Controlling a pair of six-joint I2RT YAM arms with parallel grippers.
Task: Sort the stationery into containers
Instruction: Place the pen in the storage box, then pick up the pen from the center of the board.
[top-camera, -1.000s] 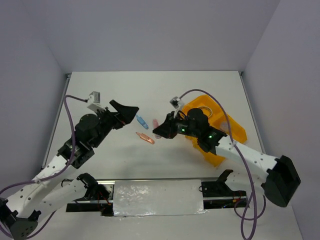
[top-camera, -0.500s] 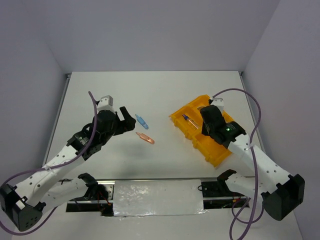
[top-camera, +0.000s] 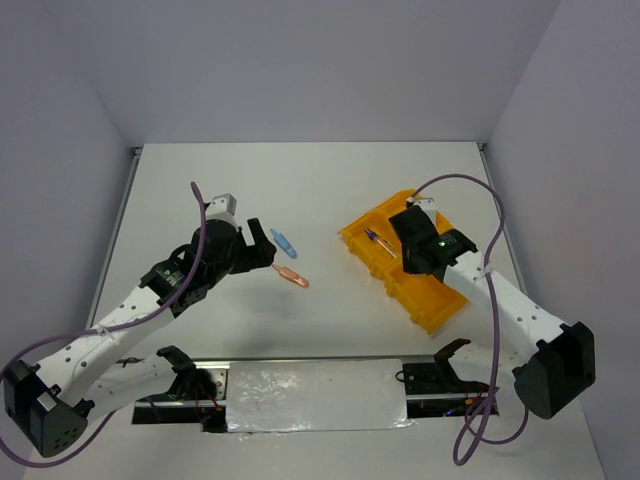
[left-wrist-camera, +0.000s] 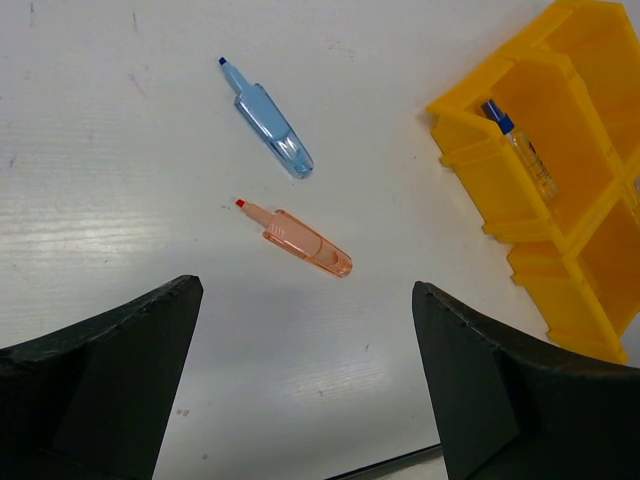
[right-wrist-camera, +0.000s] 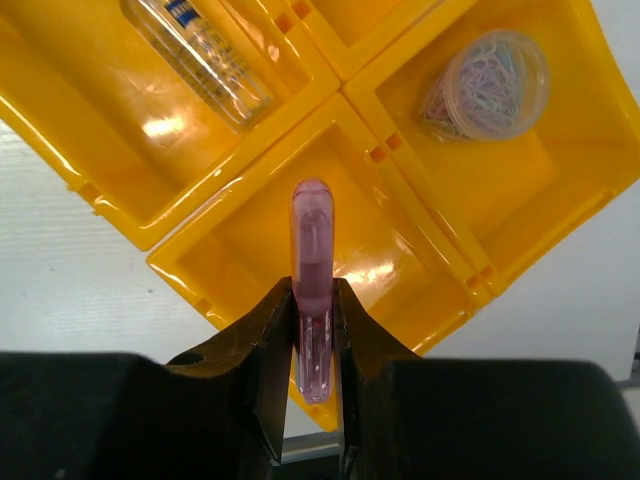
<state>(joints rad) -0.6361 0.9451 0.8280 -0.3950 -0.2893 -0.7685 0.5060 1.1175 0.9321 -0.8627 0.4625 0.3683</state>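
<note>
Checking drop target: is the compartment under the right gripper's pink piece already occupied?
No, the compartment beneath the pink pen-like piece is bare; the paper-clip cup sits next door.

White tabletop (top-camera: 330, 190), flat and matte, boxed in on three sides by pale lilac-grey walls (top-camera: 320, 70). Light is soft and even, shadows faint. At the near edge, a crinkled white sheet (top-camera: 315, 400) lies over a dark rail.

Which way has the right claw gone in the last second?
Yes, it moved: seen from above, the right gripper went rightward from the table left of the yellow tray to over it, gripping a pink pen piece.
</note>
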